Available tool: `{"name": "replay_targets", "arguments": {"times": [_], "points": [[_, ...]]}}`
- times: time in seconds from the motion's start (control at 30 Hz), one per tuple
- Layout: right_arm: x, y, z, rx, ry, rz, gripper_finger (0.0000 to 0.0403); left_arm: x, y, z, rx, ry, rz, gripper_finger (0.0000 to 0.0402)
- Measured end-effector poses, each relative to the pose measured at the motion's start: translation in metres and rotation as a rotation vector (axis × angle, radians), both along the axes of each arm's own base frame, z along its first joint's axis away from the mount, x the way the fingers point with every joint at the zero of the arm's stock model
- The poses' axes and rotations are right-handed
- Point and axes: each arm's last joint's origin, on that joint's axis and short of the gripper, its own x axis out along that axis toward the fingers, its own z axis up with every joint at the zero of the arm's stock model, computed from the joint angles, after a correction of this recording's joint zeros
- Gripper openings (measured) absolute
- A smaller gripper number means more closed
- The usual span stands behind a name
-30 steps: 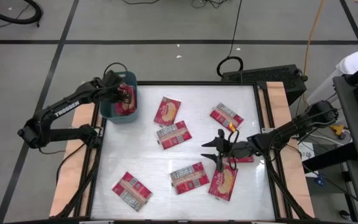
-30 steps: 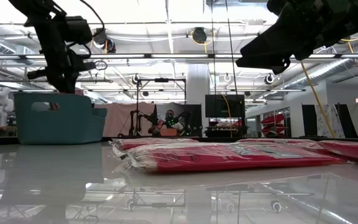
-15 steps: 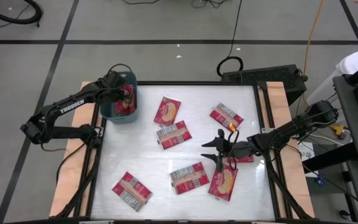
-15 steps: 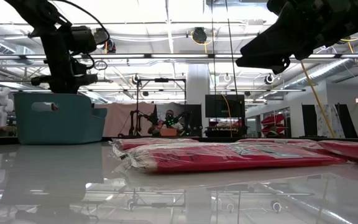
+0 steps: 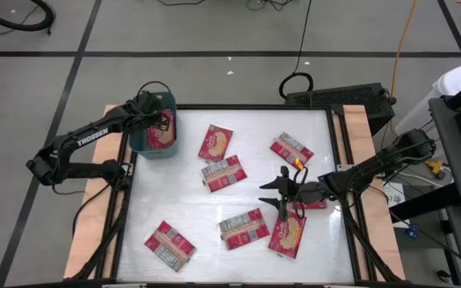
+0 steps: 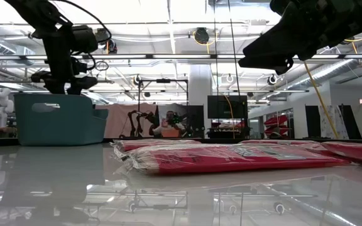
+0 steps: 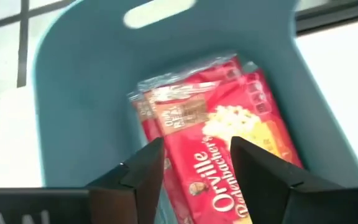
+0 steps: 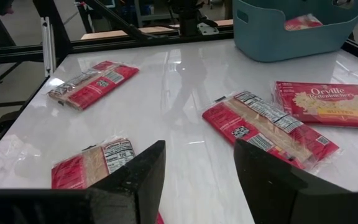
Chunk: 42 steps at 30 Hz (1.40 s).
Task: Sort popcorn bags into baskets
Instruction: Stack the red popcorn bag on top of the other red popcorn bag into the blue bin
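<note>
The teal basket (image 5: 140,144) stands at the table's far left corner, and red popcorn bags (image 7: 229,130) lie inside it. My left gripper (image 5: 160,122) hangs open just above the basket; in the left wrist view its fingers (image 7: 145,171) straddle the top bag without gripping it. Several more popcorn bags lie flat on the white table, among them one (image 5: 215,142) picture side up and one (image 5: 223,173) label side up. My right gripper (image 5: 272,196) hovers open over the table's right middle, above a bag (image 5: 287,234), with nothing between its fingers (image 8: 135,180).
A further bag (image 5: 169,244) lies near the front left edge. Wooden rails (image 5: 368,200) run along both sides of the table. A black box (image 5: 338,98) and cables sit behind the far edge. In the low view, lab equipment (image 6: 168,122) shows in the room beyond.
My left gripper has opened over the basket and the bag it held now lies inside. The right arm has not moved.
</note>
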Motion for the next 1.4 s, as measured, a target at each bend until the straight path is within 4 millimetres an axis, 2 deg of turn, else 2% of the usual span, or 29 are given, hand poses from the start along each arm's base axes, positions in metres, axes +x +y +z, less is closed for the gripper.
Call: {"name": "replay_targets", "arguments": {"times": [0.23, 0.4, 0.57, 0.83, 1.0, 1.1, 1.2, 1.4], "points": [[0.001, -0.002, -0.003, 0.001, -0.002, -0.088, 0.0185, 0.027, -0.021, 0.007, 0.042, -0.073, -0.18, 0.0183], [0.003, -0.004, -0.007, -0.001, 0.007, -0.152, 0.0185, 0.052, -0.05, 0.02, 0.125, -0.185, -0.363, 0.0154], [0.007, -0.011, -0.005, 0.019, 0.01, -0.293, 0.0185, 0.074, -0.08, 0.031, 0.204, -0.291, -0.514, 0.0134], [0.017, -0.036, 0.006, 0.027, 0.249, -0.439, 0.0185, 0.1, -0.131, 0.036, 0.279, -0.392, -0.72, 0.0133], [0.021, -0.045, 0.01, 0.043, 0.289, -0.399, 0.0185, 0.112, -0.159, 0.031, 0.316, -0.381, -0.824, 0.0133], [0.025, -0.046, 0.006, 0.069, 0.311, -0.359, 0.0185, 0.119, -0.17, 0.028, 0.335, -0.388, -0.846, 0.0133], [0.032, -0.043, 0.0, 0.069, 0.307, -0.311, 0.0185, 0.126, -0.179, 0.021, 0.338, -0.376, -0.865, 0.0134], [0.051, -0.038, -0.027, 0.071, 0.34, -0.237, 0.0185, 0.138, -0.186, 0.002, 0.312, -0.324, -0.887, 0.0134]]}}
